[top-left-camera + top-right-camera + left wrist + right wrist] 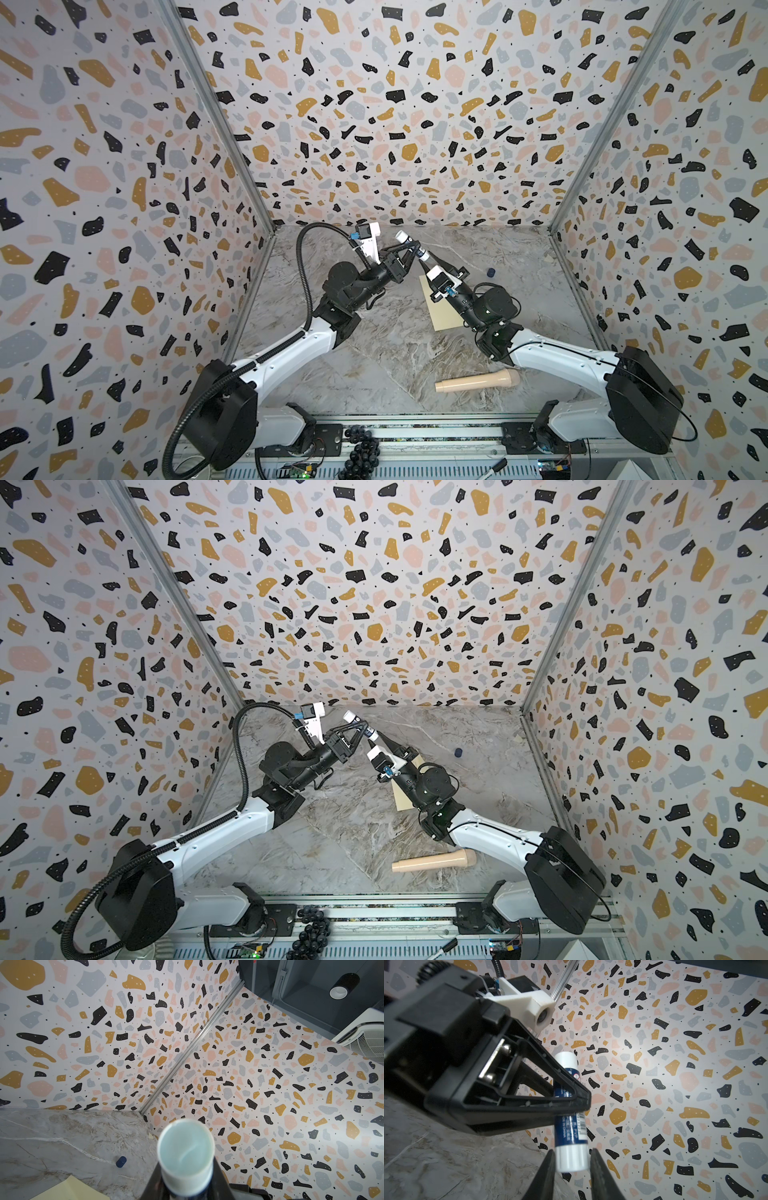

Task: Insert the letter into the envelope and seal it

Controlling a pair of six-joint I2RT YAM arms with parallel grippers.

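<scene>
- Grey marble bench (374, 357), terrazzo-patterned walls (395, 104) on three sides.
- Envelope (438, 311) lies flat right of bench centre, partly under the right arm.
- Left fingers (581, 1101) pinch a glue stick (570, 1132) mid-body; right fingers (548, 1169) flank its white end, contact unclear.

Readable only on the dark blue label of the glue stick (570, 1132). Just beside the barcode (581, 1124), white letters "E. PVP". Further from the barcode, a line ending in "IN CHINA", with its start hidden. Beyond the barcode, toward the stick's other white end, a small red-and-white round sign (576, 1076), too small to read.
</scene>
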